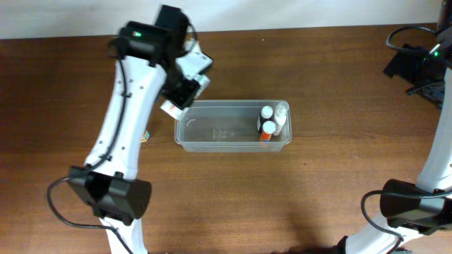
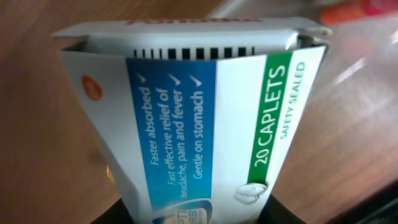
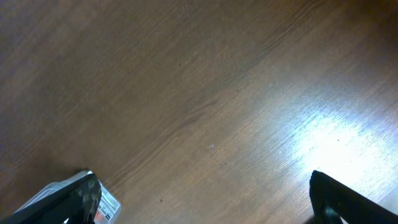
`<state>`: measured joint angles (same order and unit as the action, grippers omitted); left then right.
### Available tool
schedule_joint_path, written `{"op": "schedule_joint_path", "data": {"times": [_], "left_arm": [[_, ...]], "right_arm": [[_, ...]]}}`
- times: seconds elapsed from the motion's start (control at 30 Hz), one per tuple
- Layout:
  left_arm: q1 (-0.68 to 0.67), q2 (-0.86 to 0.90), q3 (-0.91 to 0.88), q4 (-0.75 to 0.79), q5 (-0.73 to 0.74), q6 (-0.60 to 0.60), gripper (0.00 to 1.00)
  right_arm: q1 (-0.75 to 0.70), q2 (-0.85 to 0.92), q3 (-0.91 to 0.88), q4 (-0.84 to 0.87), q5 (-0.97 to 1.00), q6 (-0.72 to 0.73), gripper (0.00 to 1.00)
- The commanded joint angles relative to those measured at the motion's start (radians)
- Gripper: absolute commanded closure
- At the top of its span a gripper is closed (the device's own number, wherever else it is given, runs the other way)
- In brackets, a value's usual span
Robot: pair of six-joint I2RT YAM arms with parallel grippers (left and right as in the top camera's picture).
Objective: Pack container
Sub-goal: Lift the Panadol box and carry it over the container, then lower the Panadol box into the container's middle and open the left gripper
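Note:
The clear plastic container (image 1: 212, 143) lies in the middle of the table, with small bottles (image 1: 272, 121) standing at its right end. My left gripper (image 1: 176, 101) is shut on a white, blue and green caplet box (image 2: 199, 118), holding it well above the container's back left corner. A corner of the box shows in the overhead view (image 1: 169, 109). My right gripper (image 3: 205, 199) is open and empty over bare wood, its arm (image 1: 424, 63) at the far right of the table.
The brown wooden table (image 1: 318, 190) surrounds the container. A small coloured item (image 1: 146, 136) peeks out beside my left arm, left of the container. A blurred orange bottle (image 2: 348, 11) shows at the top right of the left wrist view.

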<state>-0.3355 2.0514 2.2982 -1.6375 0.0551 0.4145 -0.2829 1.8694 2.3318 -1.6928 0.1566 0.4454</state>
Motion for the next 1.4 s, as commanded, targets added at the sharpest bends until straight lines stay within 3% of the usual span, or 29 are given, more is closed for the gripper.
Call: {"op": "schedule_joint_path", "data": {"times": [0.0,0.47,0.83,1.37], "left_arm": [[-0.052,-0.013,0.006,-0.002,0.009,0.193,0.58],[-0.088,-0.008,-0.091,0.014,0.084,0.455,0.56],[-0.095,-0.006,-0.275,0.153,0.084,0.613,0.57],[-0.133,-0.006,-0.425,0.322,0.08,0.658,0.57]], "right_arm": [[-0.006,0.003,0.001,-0.005,0.005,0.008,0.02],[-0.006,0.003,0.001,-0.005,0.005,0.008,0.02],[-0.006,0.003,0.001,-0.005,0.005,0.007,0.02],[-0.006,0.003,0.001,-0.005,0.005,0.007,0.02]]}}
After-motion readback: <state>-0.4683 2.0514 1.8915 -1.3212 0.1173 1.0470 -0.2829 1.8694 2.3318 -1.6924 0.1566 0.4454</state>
